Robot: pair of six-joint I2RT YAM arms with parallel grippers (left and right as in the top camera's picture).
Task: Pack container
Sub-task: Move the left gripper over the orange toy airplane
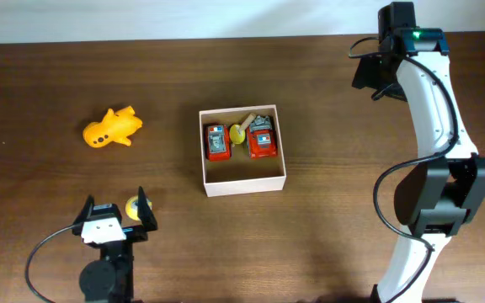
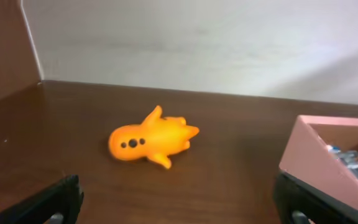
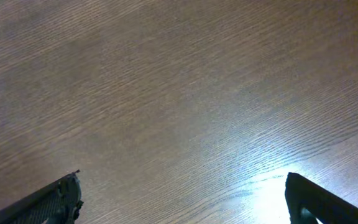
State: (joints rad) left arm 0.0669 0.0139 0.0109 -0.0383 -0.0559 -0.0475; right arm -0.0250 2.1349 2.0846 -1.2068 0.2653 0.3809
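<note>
The container [image 1: 244,184], a square shallow box with white walls and a brown inside, stands mid-table. It holds two red toys [image 1: 217,142] [image 1: 261,140] and a small yellow piece [image 1: 237,132]. An orange toy [image 1: 112,128] lies on the table to its left. My left gripper [image 1: 116,208] is open near the front edge, below the orange toy. A small yellow thing [image 1: 132,209] lies by its right finger. The left wrist view shows the orange toy [image 2: 151,140] ahead of the open jaws [image 2: 179,205] and the container's wall [image 2: 319,162] at right. My right gripper [image 1: 375,76] is open at the far right.
The right wrist view shows only bare brown wood between the open fingers [image 3: 182,199]. The right arm's white links [image 1: 432,101] arch over the right side of the table. A pale wall runs behind the table's far edge [image 2: 197,92].
</note>
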